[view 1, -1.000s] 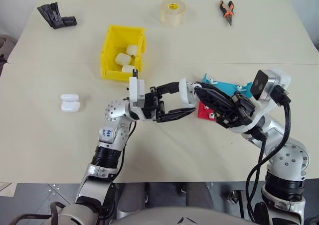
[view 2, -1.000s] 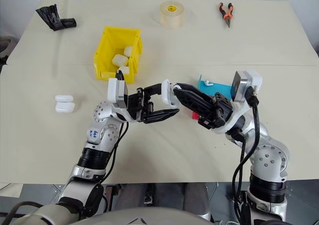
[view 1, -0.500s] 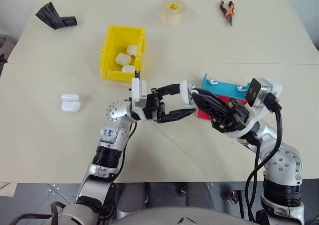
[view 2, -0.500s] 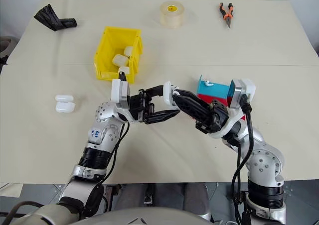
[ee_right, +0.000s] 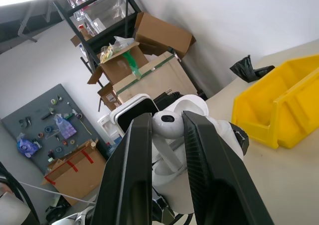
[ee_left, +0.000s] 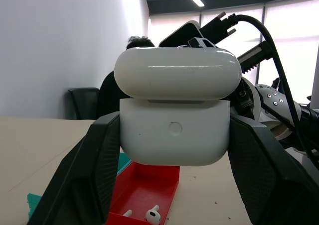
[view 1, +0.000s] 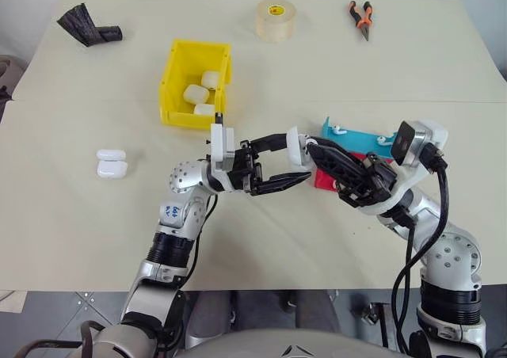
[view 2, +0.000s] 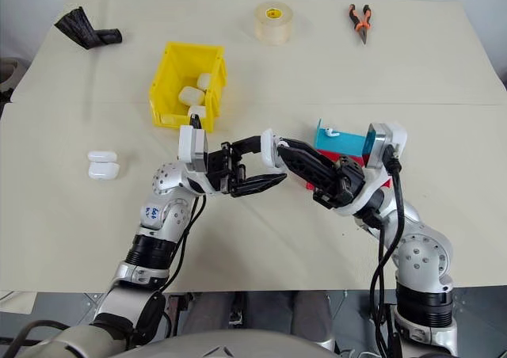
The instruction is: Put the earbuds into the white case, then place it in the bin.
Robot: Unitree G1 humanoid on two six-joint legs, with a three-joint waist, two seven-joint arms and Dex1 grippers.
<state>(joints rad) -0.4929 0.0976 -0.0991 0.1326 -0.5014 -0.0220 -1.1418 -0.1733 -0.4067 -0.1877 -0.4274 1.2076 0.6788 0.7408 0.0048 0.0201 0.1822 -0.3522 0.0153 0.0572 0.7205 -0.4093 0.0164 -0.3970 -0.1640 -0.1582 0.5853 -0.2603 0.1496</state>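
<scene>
**Earbud almost at the open case**

Since a second ago the right arm has swung in and sits lower at the middle right, so more of the blue tray (view 1: 360, 139) shows behind it. Nothing else on the worktop (view 1: 71, 223) has shifted.

At the far left, one white case lies open. Up and left of centre, the bin (view 1: 175, 81) already holds three cases.

In the centre, the left hand (view 1: 295, 165) is shut on the white case (ee_left: 174, 128), squeezing its sides. The case is in the air above the worktop. Its lid is flipped open and its long side runs across between the two fingers.

Just right of that, the right hand (view 1: 317, 150) pinches one earbud (ee_right: 166, 124), round head up, stem pointing down at the case.

Below the hands, another earbud (ee_left: 152, 215) lies in the red tray (ee_left: 149, 185).

So this earbud is not in yet, I think. Closing the lid and dropping the case in the bin come later.
</scene>
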